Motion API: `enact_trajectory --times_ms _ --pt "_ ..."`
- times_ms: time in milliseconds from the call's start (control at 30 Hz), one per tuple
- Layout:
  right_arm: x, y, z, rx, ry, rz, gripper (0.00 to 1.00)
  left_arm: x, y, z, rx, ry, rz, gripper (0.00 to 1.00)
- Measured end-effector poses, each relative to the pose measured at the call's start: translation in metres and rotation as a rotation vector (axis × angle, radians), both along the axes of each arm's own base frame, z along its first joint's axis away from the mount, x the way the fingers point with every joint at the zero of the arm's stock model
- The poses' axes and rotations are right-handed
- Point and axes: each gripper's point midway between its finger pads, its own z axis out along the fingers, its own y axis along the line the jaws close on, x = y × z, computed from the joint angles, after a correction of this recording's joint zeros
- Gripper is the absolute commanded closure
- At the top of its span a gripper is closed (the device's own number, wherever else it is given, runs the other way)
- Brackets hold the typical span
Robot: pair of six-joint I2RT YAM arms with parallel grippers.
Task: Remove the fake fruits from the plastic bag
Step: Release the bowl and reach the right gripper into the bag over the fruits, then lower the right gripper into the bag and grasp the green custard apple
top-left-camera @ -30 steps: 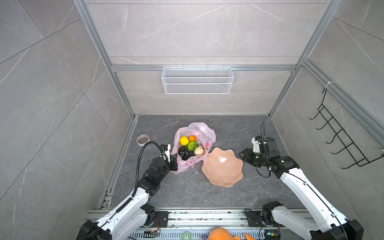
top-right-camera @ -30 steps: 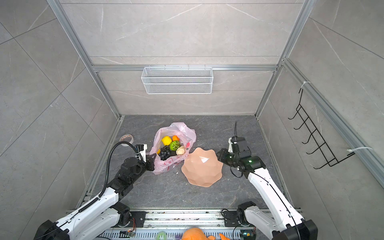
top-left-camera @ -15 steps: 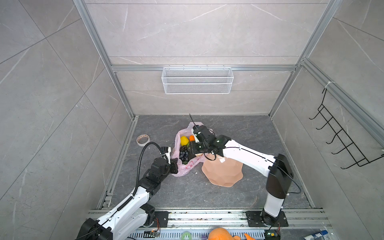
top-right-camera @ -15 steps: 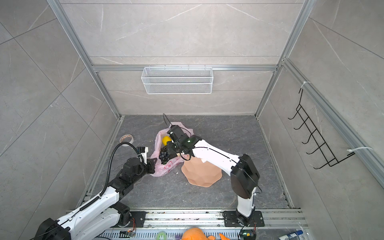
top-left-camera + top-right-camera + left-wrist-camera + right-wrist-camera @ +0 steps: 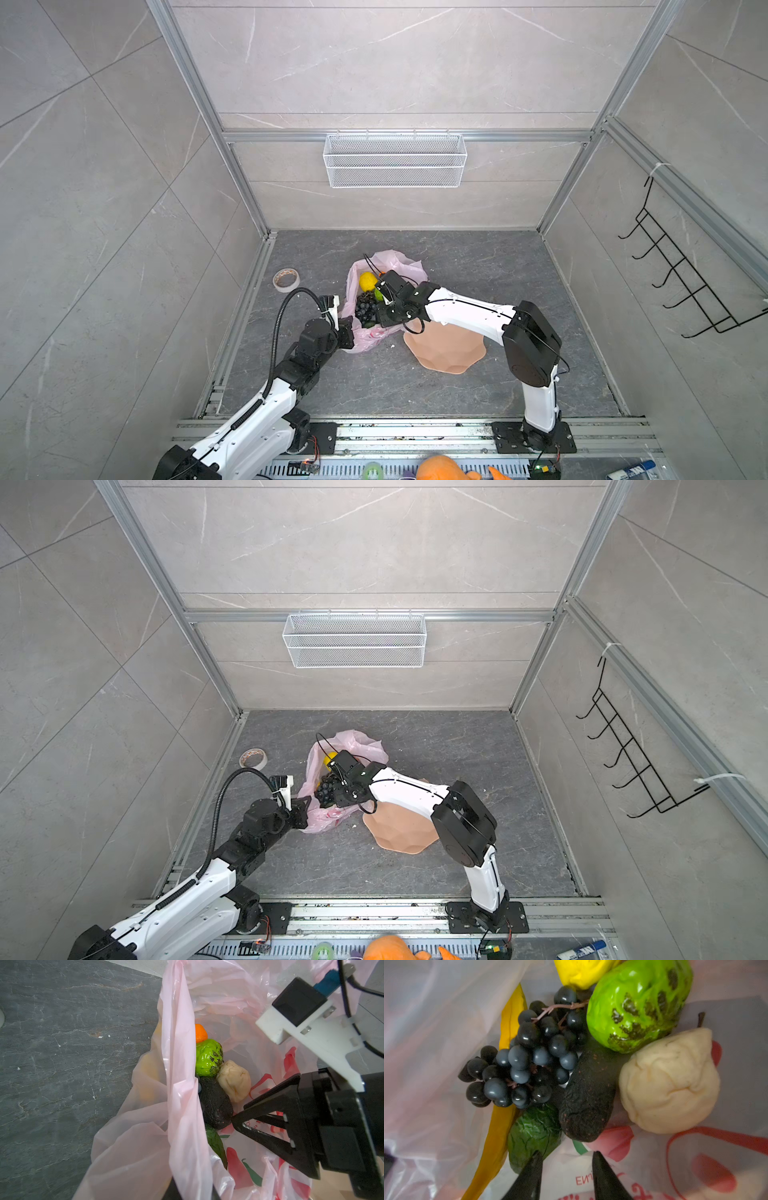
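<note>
Right wrist — one plastic bag (image 5: 425, 1043) | one grape bunch (image 5: 525, 1064) | one banana (image 5: 500, 1138)

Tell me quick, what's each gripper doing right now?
Left gripper: closed, pinching the edge of the bag.
Right gripper: open, holding nothing, inside the bag.

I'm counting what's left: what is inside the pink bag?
Grapes, banana, lemon, bumpy green fruit, avocado, cream pear, dark green piece, orange. Anything beneath them or behind folds of the bag is hidden.
</note>
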Motion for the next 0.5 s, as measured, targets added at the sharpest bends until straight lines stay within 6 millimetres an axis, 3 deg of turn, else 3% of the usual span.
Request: enact_trajectory --times_ms 133,367,433,500 --pt "0.015 -0.003 0.014 0.027 -0.023 -0.025 0.48 0.001 -0.001 -0.002 0.006 0.001 -0.004 0.99" --pt "0.068 -0.002 0.063 0.129 -0.115 -0.102 0.43 0.002 -0.003 -0.005 0.009 0.007 -0.013 0.99" --pt "0.081 0.001 0.066 0.144 -0.126 -0.119 0.25 0.002 -0.004 -0.004 0.006 0.005 -0.015 0.99" --pt "0.09 0.003 0.061 0.138 -0.126 -0.127 0.23 0.002 -0.005 -0.004 0.003 0.005 -0.021 0.99"
